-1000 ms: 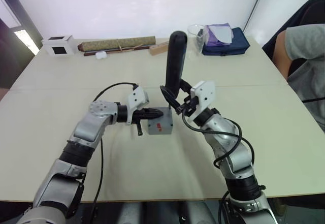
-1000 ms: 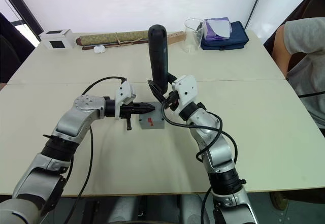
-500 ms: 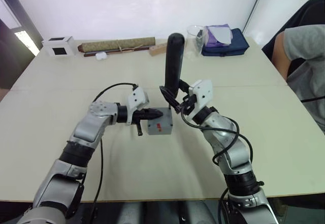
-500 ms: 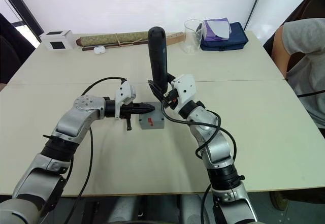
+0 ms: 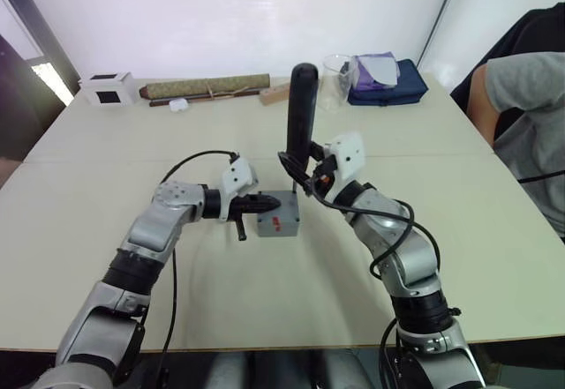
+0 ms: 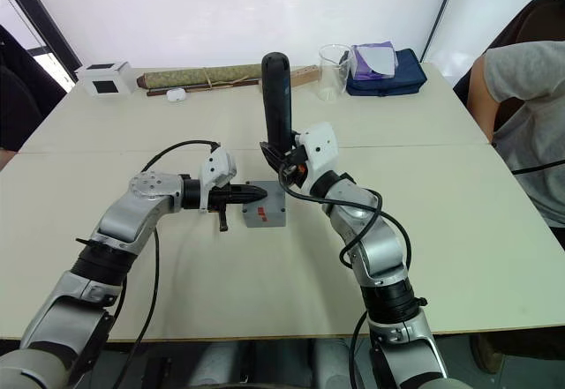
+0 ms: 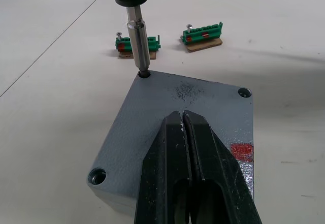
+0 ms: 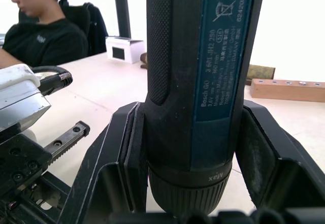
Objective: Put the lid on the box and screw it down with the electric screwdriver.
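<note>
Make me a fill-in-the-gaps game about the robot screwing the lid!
1. The right gripper holds the screwdriver standing ____.
2. The bit sits in a ____ hole of the lid.
3. The left gripper, fingers shut, presses down on the ____.
4. Beyond the box lie two small ____ circuit boards.

Missing words: upright; corner; lid; green

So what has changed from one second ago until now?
Little. The right gripper keeps the screwdriver upright, with its bit in a corner hole of the lid; the tool's tilt looks slightly straighter. The left gripper stays shut, pressing on the lid. The box has not moved on the table.
</note>
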Available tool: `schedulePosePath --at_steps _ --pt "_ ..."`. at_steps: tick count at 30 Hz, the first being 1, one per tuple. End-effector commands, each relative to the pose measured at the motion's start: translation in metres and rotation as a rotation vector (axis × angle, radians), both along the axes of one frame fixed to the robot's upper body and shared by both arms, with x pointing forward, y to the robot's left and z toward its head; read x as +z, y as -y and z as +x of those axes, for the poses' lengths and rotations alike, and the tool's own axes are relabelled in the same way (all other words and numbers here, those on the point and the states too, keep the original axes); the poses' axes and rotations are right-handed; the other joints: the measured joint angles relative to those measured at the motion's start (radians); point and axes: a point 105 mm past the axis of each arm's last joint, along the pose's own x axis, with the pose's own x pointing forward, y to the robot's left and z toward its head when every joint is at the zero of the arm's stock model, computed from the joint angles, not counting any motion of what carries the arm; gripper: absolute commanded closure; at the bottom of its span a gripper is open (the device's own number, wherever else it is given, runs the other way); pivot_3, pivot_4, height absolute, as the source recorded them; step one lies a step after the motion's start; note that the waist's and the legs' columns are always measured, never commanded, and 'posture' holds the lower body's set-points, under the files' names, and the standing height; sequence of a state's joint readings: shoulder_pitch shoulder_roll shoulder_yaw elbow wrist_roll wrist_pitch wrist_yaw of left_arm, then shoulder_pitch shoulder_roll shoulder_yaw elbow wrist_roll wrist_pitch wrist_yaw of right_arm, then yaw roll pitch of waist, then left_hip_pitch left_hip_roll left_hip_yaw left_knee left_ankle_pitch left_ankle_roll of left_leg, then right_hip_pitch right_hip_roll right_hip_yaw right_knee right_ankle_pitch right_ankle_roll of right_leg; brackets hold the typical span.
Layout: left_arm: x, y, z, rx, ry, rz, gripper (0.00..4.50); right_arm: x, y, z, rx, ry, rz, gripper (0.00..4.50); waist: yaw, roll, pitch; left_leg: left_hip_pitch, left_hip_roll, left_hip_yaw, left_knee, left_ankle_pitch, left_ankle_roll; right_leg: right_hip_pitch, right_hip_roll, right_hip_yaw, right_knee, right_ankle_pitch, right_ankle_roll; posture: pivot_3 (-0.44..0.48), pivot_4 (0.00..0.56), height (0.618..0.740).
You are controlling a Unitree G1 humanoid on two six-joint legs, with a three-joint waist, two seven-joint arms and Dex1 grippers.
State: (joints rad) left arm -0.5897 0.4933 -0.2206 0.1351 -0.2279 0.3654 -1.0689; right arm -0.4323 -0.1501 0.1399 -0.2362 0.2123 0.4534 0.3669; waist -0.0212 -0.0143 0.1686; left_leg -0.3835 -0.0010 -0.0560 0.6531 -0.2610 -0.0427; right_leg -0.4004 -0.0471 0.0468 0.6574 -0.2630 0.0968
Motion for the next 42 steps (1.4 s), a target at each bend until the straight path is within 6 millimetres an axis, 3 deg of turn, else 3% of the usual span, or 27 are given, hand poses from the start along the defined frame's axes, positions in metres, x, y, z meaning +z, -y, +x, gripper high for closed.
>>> schedulePosePath --at_steps 1,3,15,23,29,34,38,42 --pt "-0.007 -0.005 -0.001 0.015 -0.018 0.032 4.50 -0.059 0.007 0.004 -0.043 -0.224 -0.103 2.43 0.000 0.000 0.000 0.003 0.000 0.000 -0.002 0.000 0.000 0.003 0.000 0.000 -0.002 0.000 0.000 0.000 0.150 0.736" --pt "-0.008 -0.006 -0.001 0.015 -0.019 0.035 4.50 -0.062 0.007 0.003 -0.047 -0.241 -0.100 2.43 0.000 0.000 -0.003 0.011 0.000 0.000 -0.006 0.000 0.000 0.011 0.000 0.000 -0.007 -0.002 -0.003 0.000 0.150 0.736" --pt "-0.010 -0.007 -0.001 0.012 -0.022 0.043 4.50 -0.065 0.009 0.001 -0.055 -0.242 -0.103 2.43 0.001 -0.001 -0.006 0.011 0.001 -0.001 -0.007 0.000 0.000 0.011 0.000 0.000 -0.008 -0.003 -0.004 0.000 0.150 0.736" --pt "-0.010 -0.005 -0.002 0.007 -0.019 0.041 4.50 -0.047 0.008 0.002 -0.048 -0.137 -0.123 2.43 0.001 -0.001 -0.006 0.010 0.001 -0.002 -0.007 0.000 0.000 0.011 0.000 0.000 -0.010 -0.003 -0.004 0.000 0.150 0.736" --pt "-0.006 -0.004 -0.002 0.002 -0.003 0.029 4.50 0.019 0.011 0.004 -0.073 0.092 -0.034 2.43 0.001 0.000 -0.005 0.009 0.001 -0.003 -0.007 0.000 0.000 0.009 -0.001 0.000 -0.010 -0.005 -0.005 0.000 0.150 0.736" --pt "0.008 -0.001 -0.005 -0.029 0.024 -0.006 4.50 0.074 0.014 -0.011 -0.010 0.152 0.057 2.43 0.005 0.001 0.000 0.001 0.001 -0.004 -0.007 0.000 0.000 0.002 -0.001 0.000 -0.010 -0.004 -0.005 0.000 0.150 0.736" --pt "0.019 0.001 -0.004 -0.048 0.054 -0.021 4.50 0.090 0.031 -0.010 -0.040 0.090 0.032 2.43 0.005 0.002 0.003 -0.011 0.001 -0.004 -0.005 0.000 0.000 -0.009 -0.002 0.000 -0.008 -0.001 -0.001 0.000 0.150 0.736" --pt "0.044 0.006 -0.008 -0.090 0.094 -0.080 4.50 0.102 0.071 0.003 -0.205 -0.050 0.054 2.43 0.004 0.003 0.006 -0.011 0.001 -0.004 -0.008 0.000 0.000 -0.011 -0.001 -0.001 -0.009 -0.002 -0.001 0.000 0.150 0.736"
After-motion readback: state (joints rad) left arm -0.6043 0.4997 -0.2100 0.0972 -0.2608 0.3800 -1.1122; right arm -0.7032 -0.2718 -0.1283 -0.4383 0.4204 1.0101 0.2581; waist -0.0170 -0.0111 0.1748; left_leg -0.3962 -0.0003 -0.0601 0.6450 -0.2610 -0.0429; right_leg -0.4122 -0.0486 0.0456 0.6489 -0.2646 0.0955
